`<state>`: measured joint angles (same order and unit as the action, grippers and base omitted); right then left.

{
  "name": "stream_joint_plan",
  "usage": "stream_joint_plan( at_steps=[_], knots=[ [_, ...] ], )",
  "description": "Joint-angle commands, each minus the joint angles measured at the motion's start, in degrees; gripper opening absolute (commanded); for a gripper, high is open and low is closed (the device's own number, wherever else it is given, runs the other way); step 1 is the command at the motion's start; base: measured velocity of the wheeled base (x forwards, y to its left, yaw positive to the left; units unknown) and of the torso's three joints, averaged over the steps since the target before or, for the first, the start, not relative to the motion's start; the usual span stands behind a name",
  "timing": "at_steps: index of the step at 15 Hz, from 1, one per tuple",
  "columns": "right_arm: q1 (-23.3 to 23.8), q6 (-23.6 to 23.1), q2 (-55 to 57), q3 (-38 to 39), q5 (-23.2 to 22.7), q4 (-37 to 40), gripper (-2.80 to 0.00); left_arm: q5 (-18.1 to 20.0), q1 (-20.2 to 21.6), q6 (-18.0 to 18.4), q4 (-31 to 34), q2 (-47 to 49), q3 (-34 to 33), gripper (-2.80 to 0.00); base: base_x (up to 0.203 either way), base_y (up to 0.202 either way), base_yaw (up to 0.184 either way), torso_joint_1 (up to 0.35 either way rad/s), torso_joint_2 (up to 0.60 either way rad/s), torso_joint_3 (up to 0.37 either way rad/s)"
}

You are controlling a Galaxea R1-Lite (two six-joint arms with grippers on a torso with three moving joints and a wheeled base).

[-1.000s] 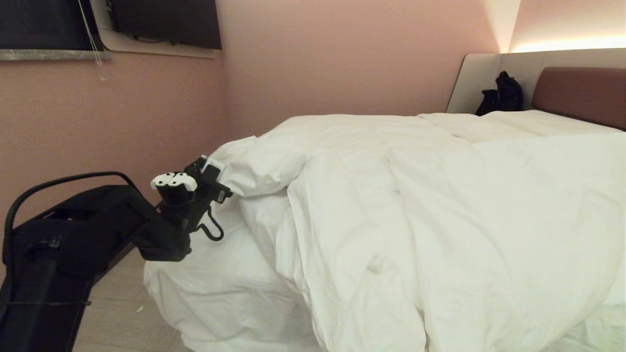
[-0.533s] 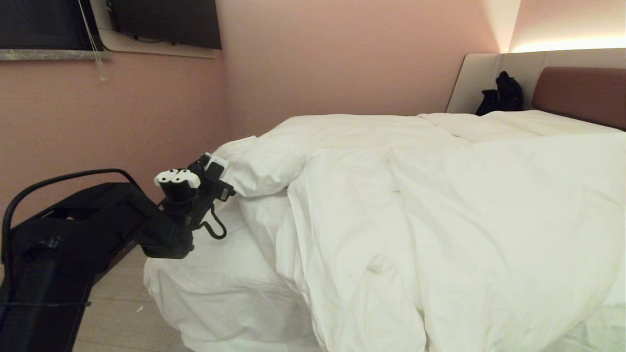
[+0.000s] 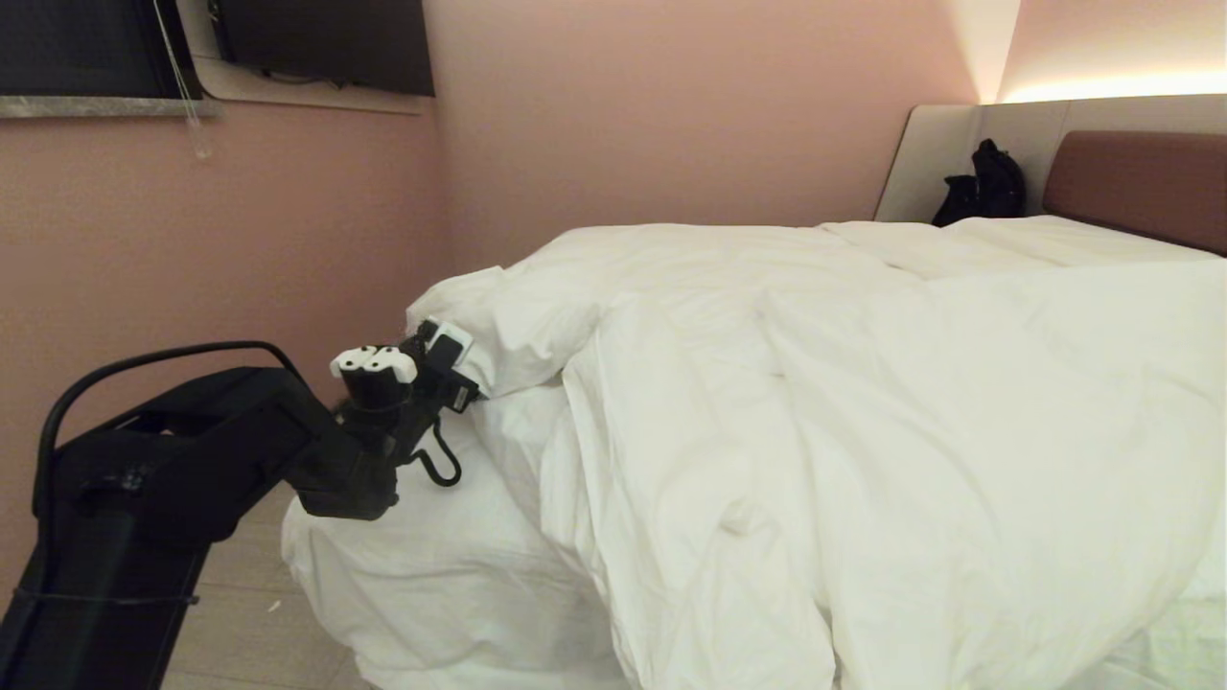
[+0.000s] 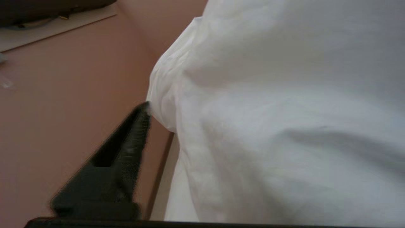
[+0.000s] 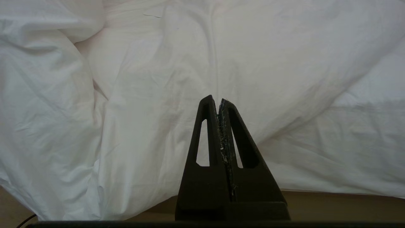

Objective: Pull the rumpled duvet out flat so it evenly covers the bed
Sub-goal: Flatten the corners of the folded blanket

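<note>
- The duvet (image 3: 863,422) lies bunched on the bed (image 3: 431,565): heaped thick across the middle and right, spilling over the near edge, with one puffy corner (image 3: 479,321) sticking out toward the pink wall on the robot's left.
- Below that corner the mattress sheet (image 3: 422,556) is bare, so the left foot of the bed has no cover at all.
- The left gripper (image 3: 458,362) is at the underside of that corner. In the left wrist view one dark finger (image 4: 126,148) has its tip just against the hem of the fabric; the other finger is hidden by the cloth, but the jaws still stand apart and have not pinched the fabric yet.
- The right gripper (image 5: 219,104) hangs over the duvet's draped near side with its two fingers pressed together, holding nothing; that arm looks parked.
- The step in hand, as I judge it, is taking hold of the left corner for a pull.
- To do it well: push in until the hem and some filling sit between the fingers, not just a skin of cover, then close firmly.
- Pull outward and down toward the bare left corner of the mattress, low and steady, so the bulk slides instead of lifting.
- A thin pinch would likely slip; a pull too far to one side may leave the cover uneven.
- At the headboard (image 3: 1141,182) end the bedding looks flatter.
</note>
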<state>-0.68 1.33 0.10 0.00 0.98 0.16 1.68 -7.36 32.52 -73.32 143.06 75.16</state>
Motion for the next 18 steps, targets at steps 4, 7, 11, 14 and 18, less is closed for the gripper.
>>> stream_joint_plan(
  at_steps=[4,7,11,14,18],
  knots=[
    [-0.02,-0.01,-0.01,0.0,-0.01,0.02,-2.8,-0.01,-0.11,0.11,-1.21,0.03,0.59,-2.8,0.0,0.0,0.0,0.0,0.0,0.0],
    [-0.02,-0.01,-0.01,0.0,-0.01,0.02,-2.8,0.16,-0.11,-0.03,-1.14,-0.69,0.32,-2.8,0.0,0.0,0.0,0.0,0.0,0.0],
    [-0.02,-0.01,-0.01,0.0,-0.01,0.02,-2.8,0.02,0.5,-1.04,-0.35,-2.99,-0.7,-2.8,0.0,0.0,0.0,0.0,0.0,0.0],
    [-0.02,-0.01,-0.01,0.0,-0.01,0.02,-2.8,-0.27,0.86,-3.91,2.86,-6.18,-2.64,-2.8,0.0,0.0,0.0,0.0,0.0,0.0],
    [-0.02,-0.01,-0.01,0.0,-0.01,0.02,-2.8,-1.69,2.48,-11.96,12.36,-14.84,-4.66,-2.8,0.0,0.0,0.0,0.0,0.0,0.0]
  ],
)
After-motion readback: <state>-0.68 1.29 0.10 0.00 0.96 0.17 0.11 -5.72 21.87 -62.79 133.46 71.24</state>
